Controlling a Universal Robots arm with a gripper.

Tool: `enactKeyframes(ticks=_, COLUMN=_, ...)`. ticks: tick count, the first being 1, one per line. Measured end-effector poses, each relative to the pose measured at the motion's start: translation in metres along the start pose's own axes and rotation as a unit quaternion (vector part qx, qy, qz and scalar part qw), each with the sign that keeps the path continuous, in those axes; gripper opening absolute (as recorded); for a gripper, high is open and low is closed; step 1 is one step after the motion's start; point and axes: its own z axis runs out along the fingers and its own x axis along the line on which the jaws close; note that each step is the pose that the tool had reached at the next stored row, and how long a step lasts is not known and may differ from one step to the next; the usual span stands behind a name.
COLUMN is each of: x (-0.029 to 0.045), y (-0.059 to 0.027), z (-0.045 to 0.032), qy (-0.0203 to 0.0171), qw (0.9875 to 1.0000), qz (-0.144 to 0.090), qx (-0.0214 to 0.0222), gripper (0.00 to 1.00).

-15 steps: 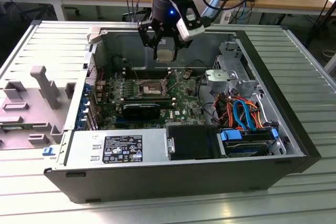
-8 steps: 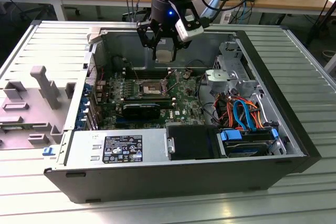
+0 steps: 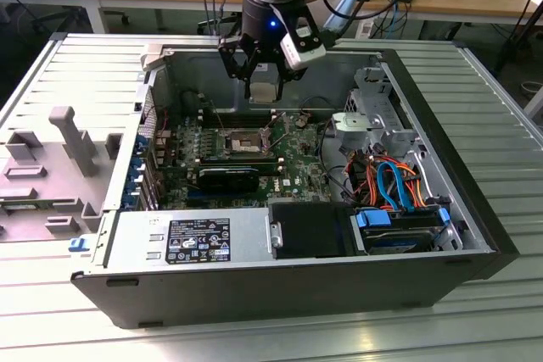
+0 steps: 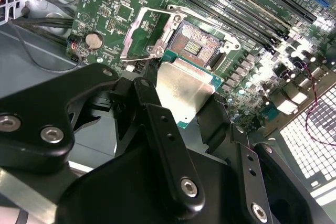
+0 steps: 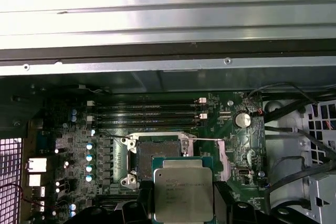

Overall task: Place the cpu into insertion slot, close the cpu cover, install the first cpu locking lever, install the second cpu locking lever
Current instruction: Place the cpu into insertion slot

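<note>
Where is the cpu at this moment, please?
The cpu is held in the jaws of the gripper, above the motherboard; in the first wrist view it sits just beside the uncovered insertion slot.

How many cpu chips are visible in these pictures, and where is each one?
1. The cpu is gripped by the end effector, above the open, empty insertion slot. Others may be hidden elsewhere inside the computer case.

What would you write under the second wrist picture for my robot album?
The gripper holds the cpu in the air near the insertion slot, whose cpu cover stands open.
</note>
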Motion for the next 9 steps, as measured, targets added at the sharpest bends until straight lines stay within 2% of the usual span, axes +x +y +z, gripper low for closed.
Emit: enactKeyframes(ticks=9, x=-0.0001, y=-0.0004, z=0.0042, qy=0.0000, qw=1.0000, qz=0.000, qx=0.0001, gripper=0.54)
